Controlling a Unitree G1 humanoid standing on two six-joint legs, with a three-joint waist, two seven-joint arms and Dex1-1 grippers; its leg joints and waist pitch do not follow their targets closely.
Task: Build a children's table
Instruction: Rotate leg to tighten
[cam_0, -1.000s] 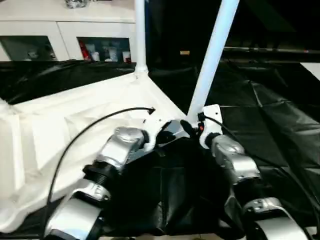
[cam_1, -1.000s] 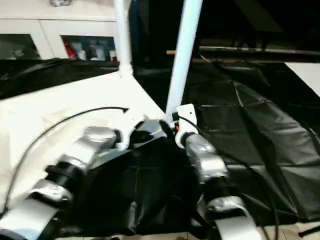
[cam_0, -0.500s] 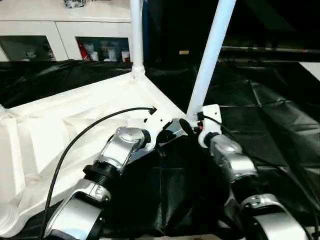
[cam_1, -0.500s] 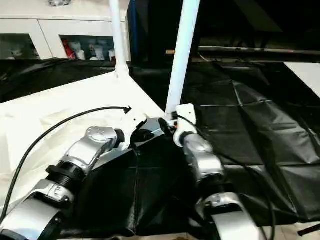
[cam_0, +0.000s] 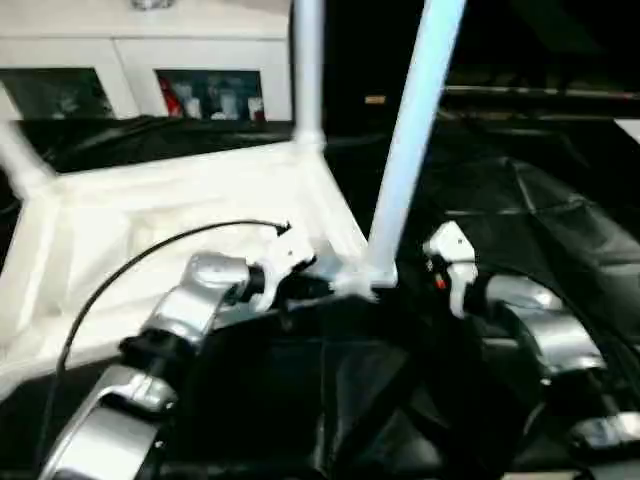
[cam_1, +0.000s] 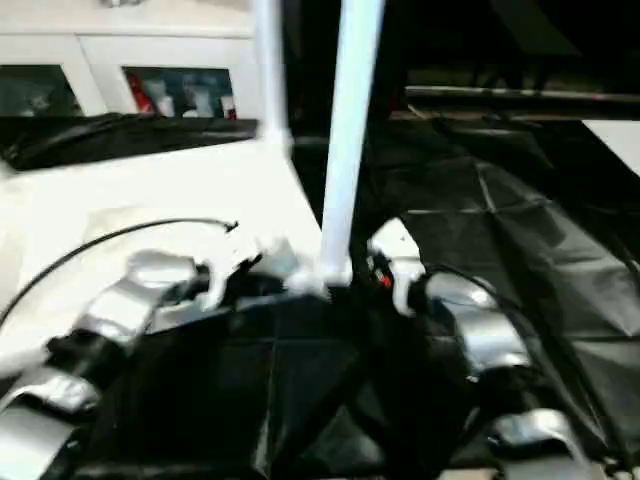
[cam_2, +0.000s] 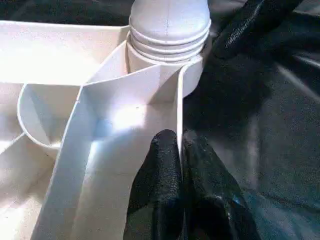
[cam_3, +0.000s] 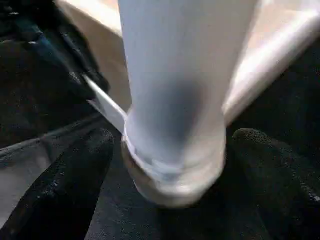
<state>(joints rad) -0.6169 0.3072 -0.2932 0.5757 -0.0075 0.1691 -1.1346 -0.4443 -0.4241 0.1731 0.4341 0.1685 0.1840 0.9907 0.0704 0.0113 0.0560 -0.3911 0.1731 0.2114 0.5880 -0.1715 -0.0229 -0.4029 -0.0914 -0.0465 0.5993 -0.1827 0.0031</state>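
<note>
Black sheeting (cam_0: 560, 210) covers the work surface where the upturned white table top (cam_0: 150, 210) lies. Its near corner leg (cam_0: 405, 150) stands upright in its socket. The left gripper (cam_2: 181, 165) pinches the top's rim; the right gripper (cam_3: 172, 150) straddles the leg's base, fingers (cam_3: 75, 175) apart, not touching.

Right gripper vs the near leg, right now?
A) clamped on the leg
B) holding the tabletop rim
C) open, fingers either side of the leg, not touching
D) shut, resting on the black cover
C: in the right wrist view the right gripper stands open, its fingers apart on both sides of the leg, with a gap showing between each and the tube, which sits in its corner socket.
</note>
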